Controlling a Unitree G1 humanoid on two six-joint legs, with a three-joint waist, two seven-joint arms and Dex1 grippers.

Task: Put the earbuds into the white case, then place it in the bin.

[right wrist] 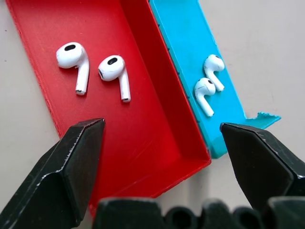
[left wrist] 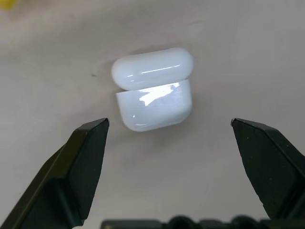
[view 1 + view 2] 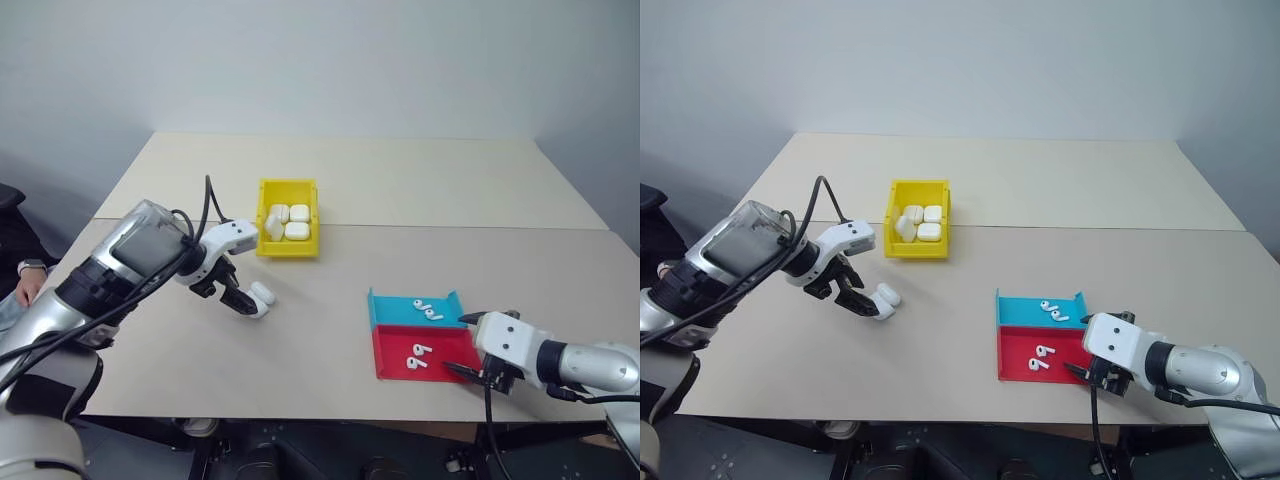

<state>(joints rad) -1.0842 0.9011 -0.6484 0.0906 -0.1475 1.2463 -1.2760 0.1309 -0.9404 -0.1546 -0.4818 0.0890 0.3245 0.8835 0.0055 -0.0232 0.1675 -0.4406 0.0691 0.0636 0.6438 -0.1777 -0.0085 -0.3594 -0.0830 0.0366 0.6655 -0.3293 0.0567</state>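
A white case (image 2: pixel 153 90) lies on the table with its lid hinged open, just in front of the yellow bin (image 3: pixel 263 218). My left gripper (image 3: pixel 243 300) hovers right beside it, open, with the case just past its black fingertips (image 2: pixel 95 131) and nothing gripped. Earbuds lie in the tray at the right: two in the red half (image 1: pixel 114 69) and two in the teal half (image 1: pixel 206 89). At the tray's near right corner my right gripper (image 3: pixel 456 344) stands open over it, holding nothing.
The yellow bin holds several white cases (image 3: pixel 288 222). The teal and red tray (image 3: pixel 395 368) sits near the table's front edge. A seam (image 3: pixel 480 228) crosses the table under the bin and behind the tray. A person's hand (image 3: pixel 28 278) shows at the far left.
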